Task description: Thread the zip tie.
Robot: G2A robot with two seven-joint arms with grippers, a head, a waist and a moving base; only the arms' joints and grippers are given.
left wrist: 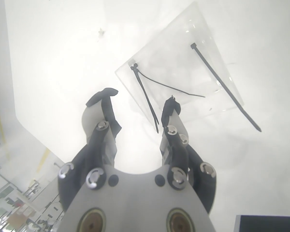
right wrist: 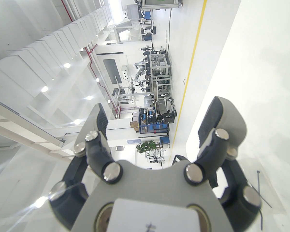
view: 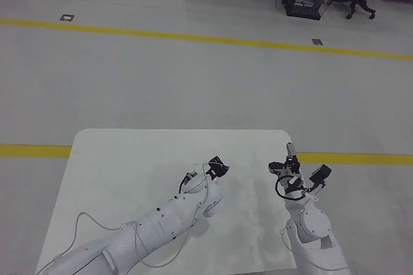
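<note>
1. Evidently no threading is done yet; by my reading the whole job is left to do. The left gripper, at the centre of the top view, has its jaws spread wide with nothing between them. It hangs over the table, just short of a clear tray.
2. On that tray lie four black zip ties, all loose, none with its tail through a head. Three have their heads touching at one tray corner. Two of these run out over the tray edge toward the gripper; the other bends across the tray floor.
3. A straight tie lies apart from that trio, its tail poking past the tray's edge onto the table.
4. Whether the three touching heads are hooked together or only lie side by side, I cannot tell.
5. Right of centre in the top view, the right gripper is likewise wide open and empty, aimed out toward the room.
6. Beside its knuckle, some ties are partly cut off by the gripper body; which of the four they are, I cannot say.
</note>
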